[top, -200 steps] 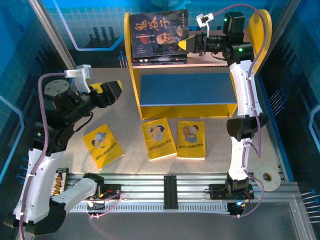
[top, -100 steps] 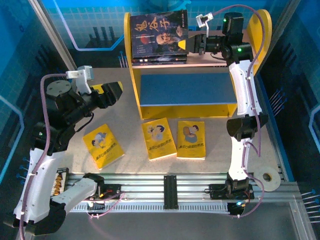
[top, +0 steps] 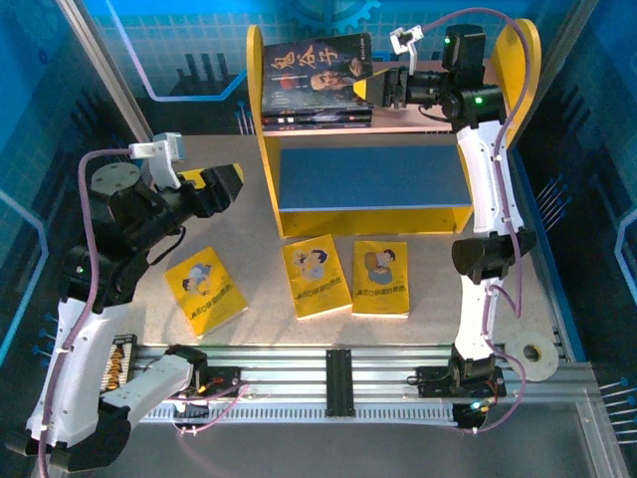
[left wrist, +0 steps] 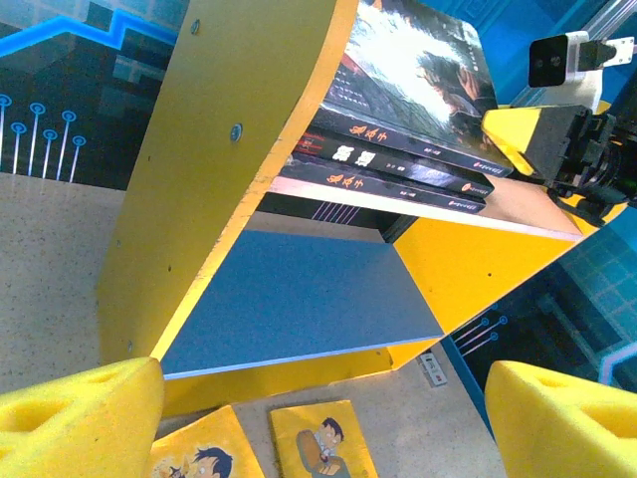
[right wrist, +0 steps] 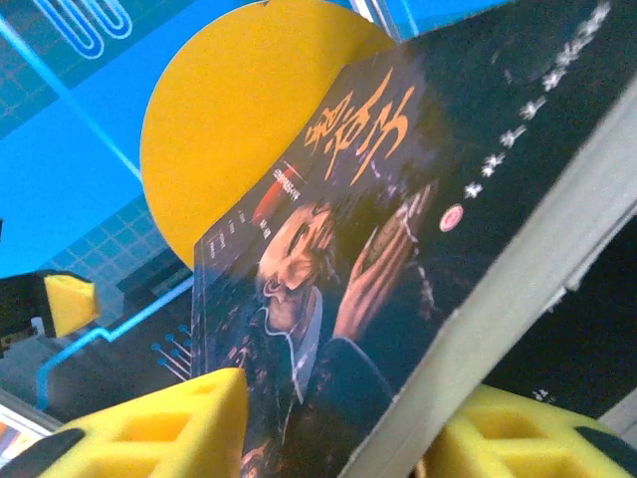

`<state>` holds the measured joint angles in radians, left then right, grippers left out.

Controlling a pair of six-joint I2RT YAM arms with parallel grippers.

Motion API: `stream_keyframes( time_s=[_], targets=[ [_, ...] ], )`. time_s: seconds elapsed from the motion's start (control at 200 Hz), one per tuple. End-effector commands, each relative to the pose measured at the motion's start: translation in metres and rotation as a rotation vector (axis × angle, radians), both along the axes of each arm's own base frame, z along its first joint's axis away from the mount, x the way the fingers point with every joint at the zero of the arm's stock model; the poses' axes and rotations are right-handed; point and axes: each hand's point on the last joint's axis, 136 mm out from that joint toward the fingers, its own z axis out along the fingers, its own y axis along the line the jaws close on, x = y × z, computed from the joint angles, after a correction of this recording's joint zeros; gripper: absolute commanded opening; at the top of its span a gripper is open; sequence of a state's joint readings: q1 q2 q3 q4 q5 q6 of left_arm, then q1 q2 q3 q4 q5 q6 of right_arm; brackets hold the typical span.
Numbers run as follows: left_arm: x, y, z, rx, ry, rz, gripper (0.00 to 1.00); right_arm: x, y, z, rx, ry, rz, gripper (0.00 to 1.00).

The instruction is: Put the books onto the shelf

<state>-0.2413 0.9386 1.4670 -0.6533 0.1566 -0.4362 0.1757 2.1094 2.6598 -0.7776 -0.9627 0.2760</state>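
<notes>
Nearest, along front edge of tabletop (top: 149,249): alu rail (top: 338,360) w/ both arm bases bolted on. Tape roll (top: 535,354) at near right, well apart from the rest.

Just beyond rail, flat on tabletop, covers up: left yellow book (top: 205,290), skewed, on its own. Middle yellow book (top: 317,276) and right yellow book (top: 381,278) side by side, just in front of shelf (top: 373,219). Not yet shelved, any of the three.

Mid-depth, left: left end effector (top: 227,184) above tabletop, pads wide apart, empty, pointing toward shelf. Left yellow panel (top: 264,139) standing betw. it and blue lower board (top: 373,177). Right arm rising across shelf's right end, covering part of right panel in top view.

Farther, on pink upper board (top: 413,123): stack of dark books (top: 318,118) lying flat, spines to the front. On top, tilted dark book (top: 317,68), propped at an angle, cover w/ portrait facing up and forward. Right edge sitting betw. yellow pads of right end effector (top: 378,92). Pads either side of that edge in wrist view; can't tell whether pinching or already loose.

Vs. a sec ago: tilted dark book lower and less steep, far-left corner pulled in from past left yellow panel. Right end effector in approx. same spot. Left arm shifted a touch, pads same spread. All three yellow ones unmoved.
</notes>
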Motion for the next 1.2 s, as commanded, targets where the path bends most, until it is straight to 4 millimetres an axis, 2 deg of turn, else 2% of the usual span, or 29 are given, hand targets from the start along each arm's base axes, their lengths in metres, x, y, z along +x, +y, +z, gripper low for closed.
stream_keyframes(
  time_s=[0.0,0.145,0.29,0.495,0.766,1.011,1.196],
  targets=[
    [-0.001,0.004,0.002,0.02,-0.028,0.014,0.85,-0.005,0.002,-0.005,-0.066,-0.014,-0.062,0.56],
    [-0.001,0.004,0.001,0.02,-0.028,0.016,0.85,-0.005,0.001,-0.009,-0.09,-0.02,-0.089,0.69],
    [0.0,0.004,0.001,0.02,-0.028,0.016,0.85,-0.005,0.001,-0.011,-0.103,-0.019,-0.102,0.75],
    [0.0,0.004,0.0,0.021,-0.026,0.019,0.85,-0.001,0.0,-0.016,-0.125,-0.014,-0.13,0.79],
    [-0.001,0.005,-0.001,0.024,-0.025,0.021,0.86,0.014,-0.008,-0.019,-0.147,-0.018,-0.22,0.86],
    [-0.001,0.006,0.0,0.028,-0.028,0.025,0.86,0.024,-0.011,-0.025,-0.154,-0.001,-0.254,0.87],
    [-0.001,0.006,-0.001,0.031,-0.027,0.026,0.86,0.025,-0.006,-0.027,-0.141,0.005,-0.235,0.87]
  ],
)
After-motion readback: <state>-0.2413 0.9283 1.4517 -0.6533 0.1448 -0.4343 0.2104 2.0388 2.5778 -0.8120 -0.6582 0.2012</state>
